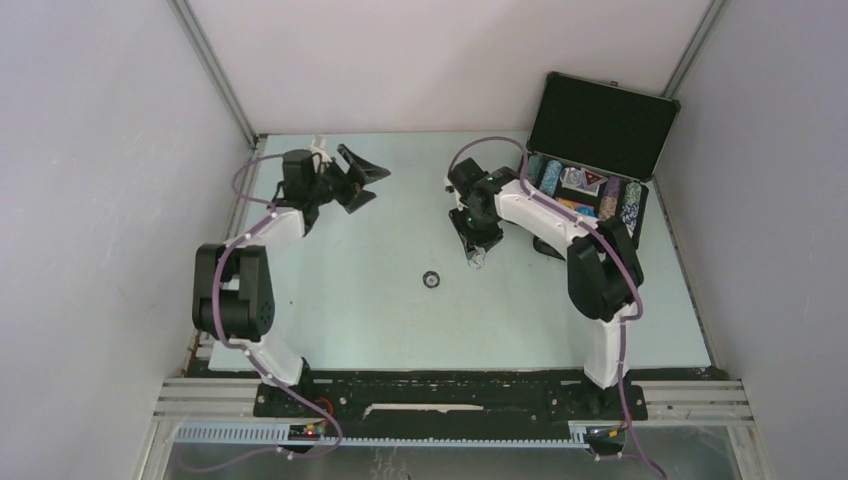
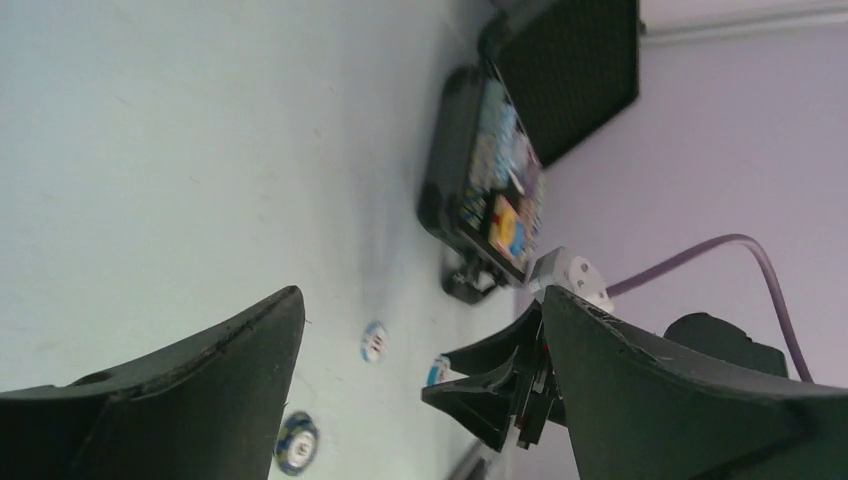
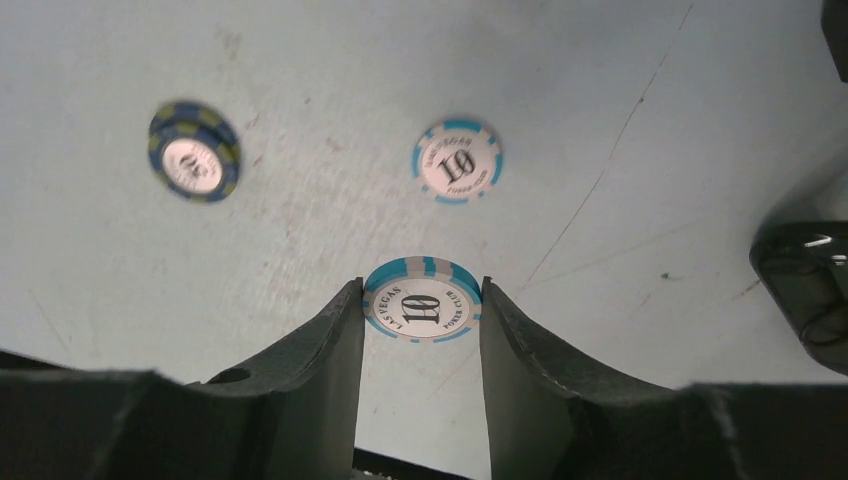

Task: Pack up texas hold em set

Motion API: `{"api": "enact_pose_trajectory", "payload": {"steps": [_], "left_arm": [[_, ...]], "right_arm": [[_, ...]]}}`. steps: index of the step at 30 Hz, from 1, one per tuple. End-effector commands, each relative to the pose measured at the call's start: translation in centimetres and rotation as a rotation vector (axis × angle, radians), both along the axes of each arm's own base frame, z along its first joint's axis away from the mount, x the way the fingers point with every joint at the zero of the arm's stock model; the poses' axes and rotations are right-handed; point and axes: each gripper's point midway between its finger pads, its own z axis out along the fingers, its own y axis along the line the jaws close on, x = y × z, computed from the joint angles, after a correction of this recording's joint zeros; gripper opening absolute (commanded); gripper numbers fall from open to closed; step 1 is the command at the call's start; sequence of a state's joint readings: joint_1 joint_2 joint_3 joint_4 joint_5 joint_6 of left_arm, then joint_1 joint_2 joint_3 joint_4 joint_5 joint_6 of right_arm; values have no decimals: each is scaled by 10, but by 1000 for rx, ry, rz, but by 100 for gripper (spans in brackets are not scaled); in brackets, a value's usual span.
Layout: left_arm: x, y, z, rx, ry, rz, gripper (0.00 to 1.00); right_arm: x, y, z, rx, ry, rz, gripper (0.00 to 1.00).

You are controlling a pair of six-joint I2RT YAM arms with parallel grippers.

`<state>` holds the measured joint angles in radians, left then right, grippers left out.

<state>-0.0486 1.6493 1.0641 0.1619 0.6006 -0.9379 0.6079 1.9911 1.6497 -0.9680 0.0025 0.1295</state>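
Note:
The black silver-trimmed briefcase (image 1: 603,125) stands open at the back right, with rows of striped chips (image 1: 628,203) in its base. It also shows in the left wrist view (image 2: 455,130). My right gripper (image 3: 421,290) is shut on the edges of a light blue "10" chip (image 3: 422,308) (image 1: 478,256), low over the table left of the case. A second light blue "10" chip (image 3: 457,161) and two dark blue and yellow chips (image 3: 193,151) lie flat on the table beyond it. My left gripper (image 1: 365,178) is open and empty, raised at the back left (image 2: 420,300).
The dark blue chips overlap near the table's middle (image 1: 432,279). A dark rounded object (image 3: 808,285) sits at the right edge of the right wrist view. Grey walls close in the table on three sides.

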Motion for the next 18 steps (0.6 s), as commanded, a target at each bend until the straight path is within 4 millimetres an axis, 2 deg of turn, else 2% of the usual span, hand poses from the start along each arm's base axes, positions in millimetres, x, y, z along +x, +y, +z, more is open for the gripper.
{"api": "enact_pose_trajectory", "payload": {"steps": [1, 4, 7, 12, 14, 15, 18], "left_arm": [[-18, -60, 30, -171, -45, -233, 93], [-38, -102, 26, -217, -19, -374, 91], [-66, -143, 28, -268, 5, -507, 85], [-108, -196, 27, -357, 43, -698, 82], [-115, -206, 21, -398, 68, -729, 81], [-119, -210, 21, -416, 71, -750, 77], [-126, -216, 26, -477, 67, -802, 72]], "right_arm": [[-19, 5, 46, 36, -109, 132, 0], [-31, 5, 64, 67, -164, 161, 0], [-40, -6, 76, 67, -187, 130, 0], [-56, -13, 94, 104, -190, 118, 0], [-58, -16, 97, 99, -180, 106, 0], [-58, -18, 97, 88, -177, 99, 0], [-55, -25, 100, 61, -178, 69, 0]]}}
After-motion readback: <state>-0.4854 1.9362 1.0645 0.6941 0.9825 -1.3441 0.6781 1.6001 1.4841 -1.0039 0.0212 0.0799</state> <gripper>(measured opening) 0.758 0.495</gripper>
